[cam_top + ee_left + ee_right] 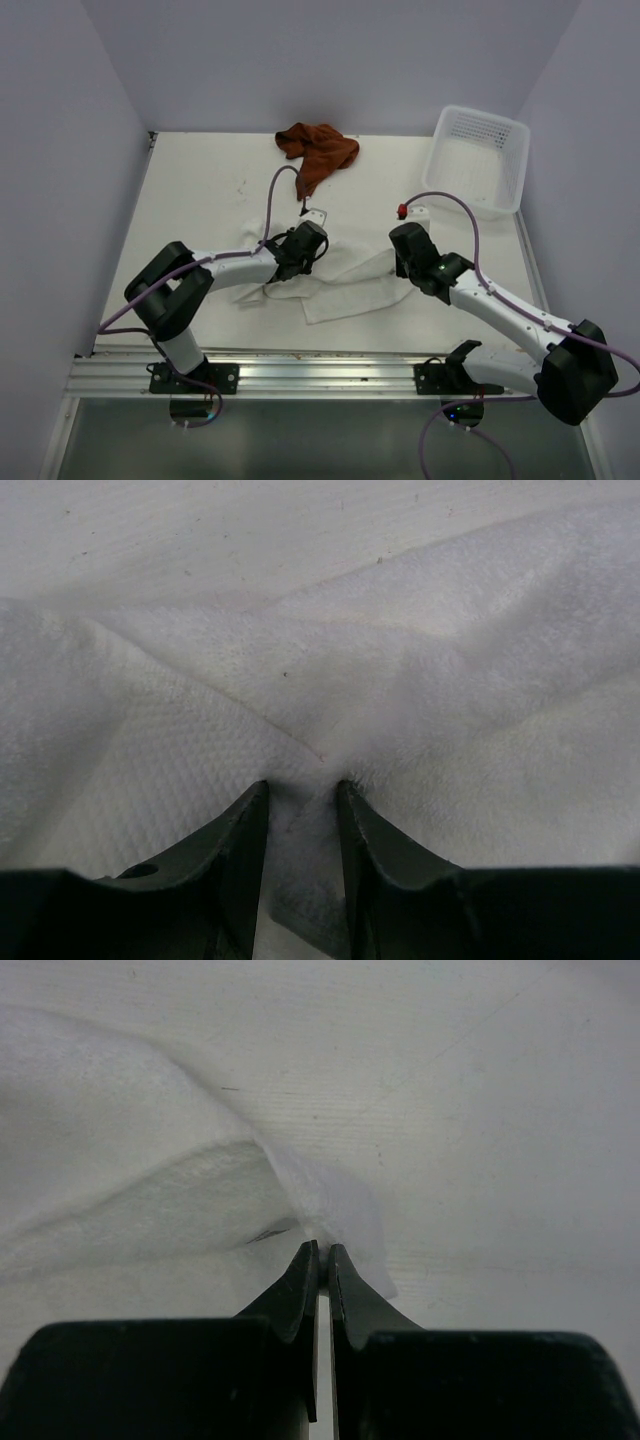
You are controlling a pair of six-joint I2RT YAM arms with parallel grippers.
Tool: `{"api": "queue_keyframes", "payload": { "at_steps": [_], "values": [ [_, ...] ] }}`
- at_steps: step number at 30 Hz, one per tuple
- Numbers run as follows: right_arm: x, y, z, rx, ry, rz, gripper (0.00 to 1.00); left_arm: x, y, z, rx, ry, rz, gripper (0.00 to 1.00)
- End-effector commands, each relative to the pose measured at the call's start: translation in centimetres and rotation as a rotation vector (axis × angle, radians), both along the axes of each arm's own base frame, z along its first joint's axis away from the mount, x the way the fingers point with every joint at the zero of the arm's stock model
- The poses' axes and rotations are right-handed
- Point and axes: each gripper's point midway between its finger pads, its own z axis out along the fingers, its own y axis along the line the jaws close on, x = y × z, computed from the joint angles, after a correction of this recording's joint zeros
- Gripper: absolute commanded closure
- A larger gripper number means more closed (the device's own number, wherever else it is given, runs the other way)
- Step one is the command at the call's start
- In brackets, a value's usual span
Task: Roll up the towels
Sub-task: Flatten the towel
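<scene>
The white towel point(345, 287) lies crumpled across the table's middle between both arms. My left gripper point(303, 243) presses down on its left part. In the left wrist view the fingers point(302, 788) stand on either side of a raised fold of the white towel point(400, 670), with cloth filling the gap and creases running to it. My right gripper point(405, 252) is at the towel's right end. In the right wrist view it point(323, 1248) is shut on a thin corner of the white towel point(120, 1180). The rust-brown towel point(318, 150) lies bunched at the table's far edge, apart from both grippers.
A white perforated plastic basket point(480, 160) stands at the back right corner. A small red-tipped fitting point(403, 211) is mounted on the right gripper. Purple cables arch over both arms. Walls close in the table at left, right and back.
</scene>
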Motion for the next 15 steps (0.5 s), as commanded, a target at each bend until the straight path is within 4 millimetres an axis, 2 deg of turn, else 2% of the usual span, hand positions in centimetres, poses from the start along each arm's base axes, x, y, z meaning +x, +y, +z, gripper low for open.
{"api": "queue_keyframes", "payload": {
  "at_steps": [1, 6, 7, 8, 10, 11, 15],
  "values": [
    [0.3, -1.2, 0.3, -0.024, -0.021, -0.047, 1.00, 0.4, 0.9, 1.1, 0.042, -0.023, 0.018, 0.63],
    [0.1, -2.7, -0.4, -0.020, 0.009, -0.111, 1.00, 0.5, 1.3, 2.7, -0.051, -0.037, 0.031, 0.66],
    [0.1, -2.9, -0.5, -0.017, 0.013, -0.117, 1.00, 0.2, 1.6, 2.5, -0.058, -0.031, 0.034, 0.68],
    [0.0, -3.1, -0.7, -0.019, 0.018, -0.125, 1.00, 0.3, 1.7, 2.7, -0.074, -0.036, 0.040, 0.75],
    [-0.1, -3.3, -0.8, -0.017, 0.024, -0.129, 1.00, 0.3, 2.2, 3.3, -0.092, -0.048, 0.052, 0.80],
    [-0.2, -3.3, -0.8, -0.015, 0.023, -0.130, 1.00, 0.2, 2.3, 3.5, -0.096, -0.052, 0.054, 0.87],
    [-0.3, -3.4, -0.9, -0.013, 0.027, -0.128, 1.00, 0.2, 3.0, 4.4, -0.109, -0.081, 0.073, 1.00]
  ]
}}
